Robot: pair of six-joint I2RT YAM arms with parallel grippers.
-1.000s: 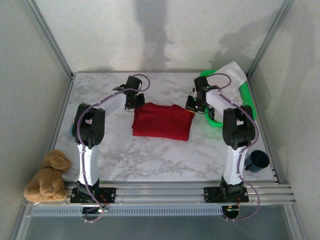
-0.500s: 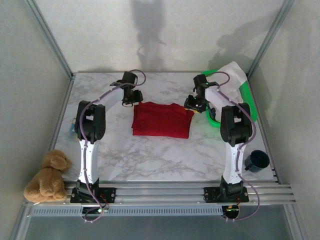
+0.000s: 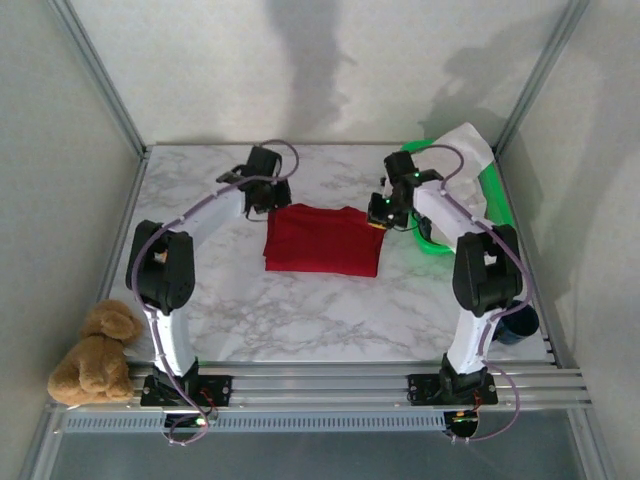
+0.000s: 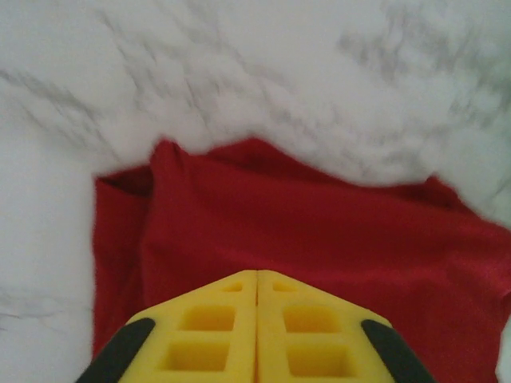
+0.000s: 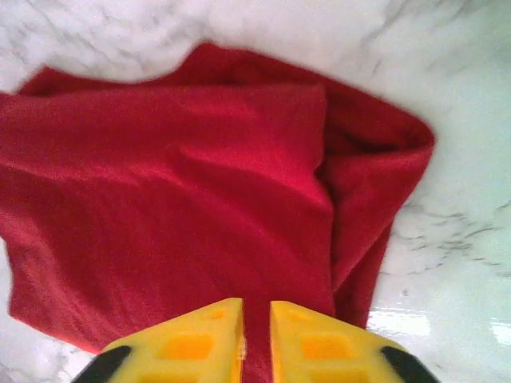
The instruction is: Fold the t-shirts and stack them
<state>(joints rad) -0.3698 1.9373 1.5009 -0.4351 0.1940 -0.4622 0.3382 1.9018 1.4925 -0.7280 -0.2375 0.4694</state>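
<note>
The red t-shirt (image 3: 323, 240) lies folded on the counter (image 3: 300, 320), mid-width and nearer the far edge; the white t-shirt (image 3: 468, 145) drapes over the green basket (image 3: 494, 200) at the far right corner. The left fingers (image 4: 209, 327) are pressed together and the right fingers (image 5: 190, 345) nearly so, each above a far corner of the red cloth.

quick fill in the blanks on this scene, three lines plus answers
The folded t-shirt on the marble table is ___.
The white t-shirt hangs over the green ___.
The teddy bear sits off the table's near ___ corner.
Missing words: red; basket; left.
</note>
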